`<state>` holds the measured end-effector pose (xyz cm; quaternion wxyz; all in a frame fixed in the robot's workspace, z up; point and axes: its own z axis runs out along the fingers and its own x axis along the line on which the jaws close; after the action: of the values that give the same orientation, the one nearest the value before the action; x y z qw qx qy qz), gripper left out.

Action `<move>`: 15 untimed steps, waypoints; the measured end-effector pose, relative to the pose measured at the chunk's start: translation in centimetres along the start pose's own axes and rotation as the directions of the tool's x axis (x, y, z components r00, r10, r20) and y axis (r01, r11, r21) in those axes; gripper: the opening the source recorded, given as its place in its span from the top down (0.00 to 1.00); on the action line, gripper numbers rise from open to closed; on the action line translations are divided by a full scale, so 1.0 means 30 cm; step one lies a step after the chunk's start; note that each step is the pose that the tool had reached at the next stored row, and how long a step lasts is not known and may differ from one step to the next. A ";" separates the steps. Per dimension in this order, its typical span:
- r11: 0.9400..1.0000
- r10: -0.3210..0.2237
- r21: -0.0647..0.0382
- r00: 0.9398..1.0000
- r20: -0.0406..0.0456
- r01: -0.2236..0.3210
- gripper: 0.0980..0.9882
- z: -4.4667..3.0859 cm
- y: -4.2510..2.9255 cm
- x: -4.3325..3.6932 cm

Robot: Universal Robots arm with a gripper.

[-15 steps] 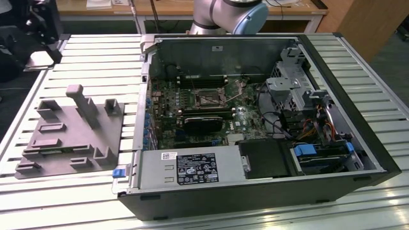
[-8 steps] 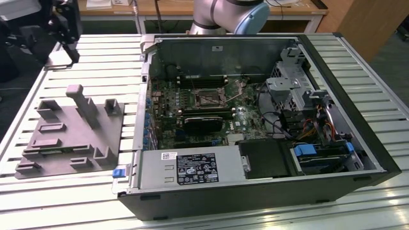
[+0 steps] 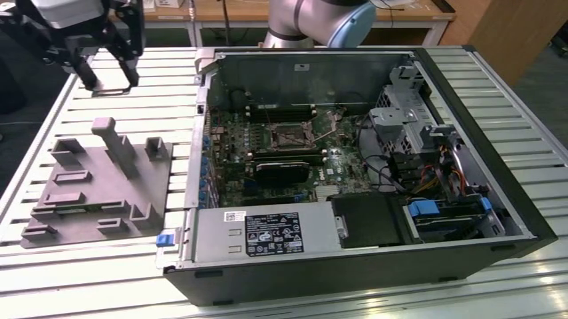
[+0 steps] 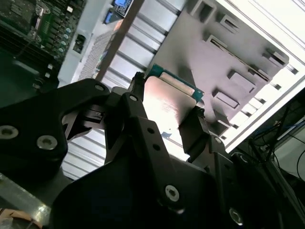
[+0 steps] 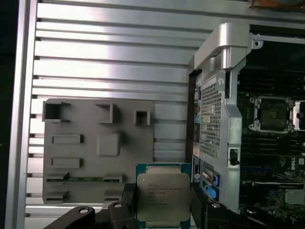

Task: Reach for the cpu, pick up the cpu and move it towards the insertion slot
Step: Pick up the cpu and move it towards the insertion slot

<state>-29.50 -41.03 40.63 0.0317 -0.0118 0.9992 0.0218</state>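
Robotics lab or workshop, slatted aluminium bench [image 3: 133, 80], opened computer case [image 3: 373, 266] (wooden desks [image 3: 231, 13] behind)

One cpu [image 5: 163, 198], one pincer [image 5: 162, 210], one grey tray [image 3: 98, 183] at the exterior view's left, one open computer case [image 3: 373, 266] holding one insertion slot [image 3: 290, 137], on one slatted worktop [image 3: 159, 73].

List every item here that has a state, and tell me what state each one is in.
Gripper: jaws shut on the chip, raised above the table.
Chip: held between the jaws, metal top facing the first wrist camera, off the tray.
Socket: empty, lever raised.
Grey tray: flat on the slatted table, no chip on it.
Computer case: lying on its side, panel off, board exposed.
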 end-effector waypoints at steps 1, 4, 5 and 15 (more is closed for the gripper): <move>1.000 0.000 0.000 1.000 0.000 0.000 0.50 0.001 0.000 -0.015; 1.000 0.000 0.000 1.000 -0.001 0.000 0.50 0.004 -0.001 -0.060; 1.000 0.000 0.000 1.000 -0.001 0.000 0.50 0.005 -0.002 -0.075; 1.000 0.000 0.000 1.000 -0.006 0.000 0.50 0.016 -0.006 -0.222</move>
<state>-22.82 -41.03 40.56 0.0289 -0.0117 0.9993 0.0219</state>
